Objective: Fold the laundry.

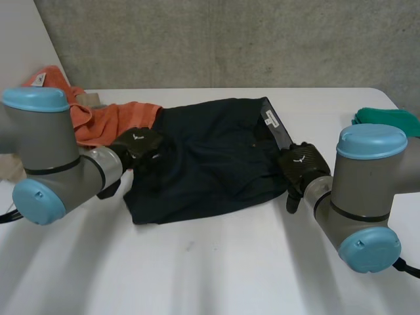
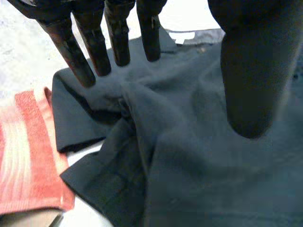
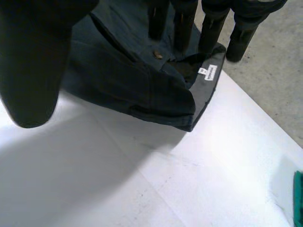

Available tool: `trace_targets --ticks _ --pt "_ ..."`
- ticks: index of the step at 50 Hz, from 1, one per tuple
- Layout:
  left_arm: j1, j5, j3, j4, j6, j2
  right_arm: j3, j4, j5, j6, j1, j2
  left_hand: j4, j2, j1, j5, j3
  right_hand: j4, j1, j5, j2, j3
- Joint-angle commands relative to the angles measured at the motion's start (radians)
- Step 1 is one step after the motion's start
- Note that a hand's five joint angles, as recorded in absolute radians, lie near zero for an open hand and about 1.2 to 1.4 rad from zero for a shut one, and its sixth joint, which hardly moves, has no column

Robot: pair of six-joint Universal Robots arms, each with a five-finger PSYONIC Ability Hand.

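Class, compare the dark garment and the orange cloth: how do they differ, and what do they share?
The dark garment is plain navy; the orange cloth is striped. The garment lies spread between the left hand and right hand; the cloth is bunched beyond the left hand. Both lie on the table.
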Motion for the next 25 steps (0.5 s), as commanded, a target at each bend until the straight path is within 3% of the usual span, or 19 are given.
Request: trace_targets --ticks 1,6,12,18,25 --pt "0.004 -0.087 -0.048 -0.055 0.026 0.146 0.0 0.052 -0.015 0.008 -0.033 -0.113 -0.062 -0.075 -0.07 -0.061 -0.075 -0.091 -0.085 -0.081 -0.082 -0.093" --pt "0.001 -0.131 -0.145 -0.056 0.026 0.272 0.002 0.078 -0.1 -0.03 -0.07 -0.165 -0.062 -0.075 -0.07 -0.061 -0.075 -0.091 -0.085 -0.081 -0.082 -0.093" --pt "-0.061 -0.191 -0.317 -0.06 0.023 0.38 -0.009 0.082 -0.262 -0.233 -0.13 -0.129 -0.033 -0.046 -0.041 -0.032 -0.045 0.058 0.064 0.068 0.067 0.057" --pt "-0.141 -0.252 -0.436 -0.055 0.018 0.391 -0.035 0.092 -0.404 -0.452 -0.185 -0.047 0.096 0.083 0.089 0.097 0.084 0.173 0.179 0.183 0.182 0.171" --pt "-0.163 -0.242 -0.473 -0.014 0.001 0.334 -0.107 0.088 -0.51 -0.512 -0.201 0.083 0.14 0.127 0.133 0.141 0.128 0.223 0.229 0.233 0.232 0.221"
